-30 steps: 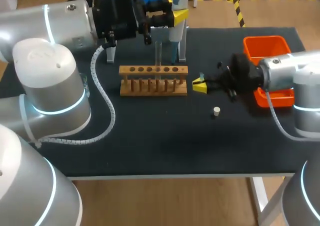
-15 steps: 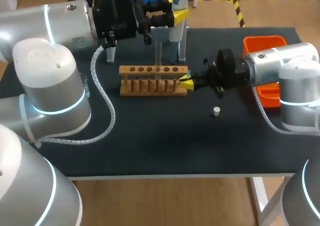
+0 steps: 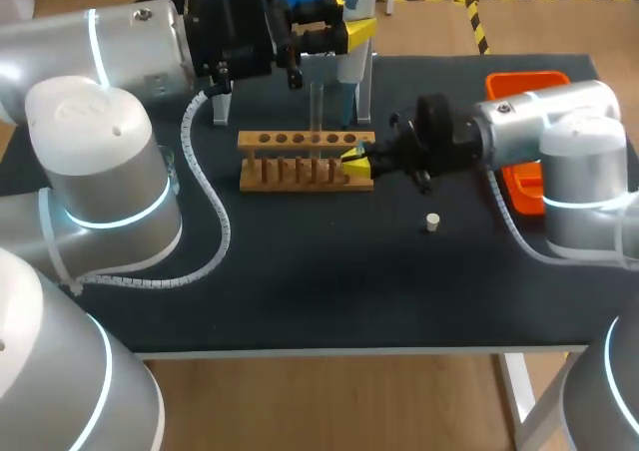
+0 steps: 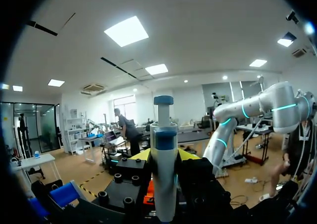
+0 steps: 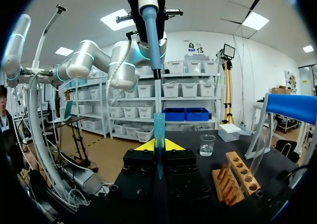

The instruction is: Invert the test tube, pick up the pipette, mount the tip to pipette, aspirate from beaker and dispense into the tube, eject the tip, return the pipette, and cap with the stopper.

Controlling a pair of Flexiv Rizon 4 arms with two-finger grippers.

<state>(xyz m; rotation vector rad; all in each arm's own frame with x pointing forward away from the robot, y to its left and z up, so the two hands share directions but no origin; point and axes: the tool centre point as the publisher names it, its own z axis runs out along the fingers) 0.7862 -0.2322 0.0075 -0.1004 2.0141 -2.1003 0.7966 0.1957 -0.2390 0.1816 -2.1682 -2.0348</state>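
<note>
A: Left claw [image 4: 163, 157]?
B: Clamped on pipette [image 4: 164, 179], upright, beyond rack [image 3: 307, 162].
A: Right claw [image 3: 351, 162]?
B: Pinching blue tip [image 5: 159, 130], at rack's right end, lower than pipette.
A: Tube [image 5: 256, 159]?
B: Standing in rack.
A: Stopper [image 3: 431, 222]?
B: Loose on surface [image 3: 300, 291], near right claw, not touching.

From above, the beaker [image 3: 173, 179] at middle left is nearly all behind the left arm's [image 3: 100, 162] elbow, so only a sliver of glass shows. The tray [image 3: 527, 84] at upper right is half covered by the right arm [image 3: 544, 132]. The right gripper [image 3: 354, 160] hides the rack's [image 3: 300, 157] right end, and the tip [image 5: 159, 132] it holds is too small to make out there. In the left wrist view the pipette [image 4: 164, 164] runs off the bottom edge and covers only the middle of the left gripper [image 4: 163, 157]. In the right wrist view the pipette's top is cut by the upper edge, and the tube [image 5: 257, 157] at lower right is faint clear glass.
</note>
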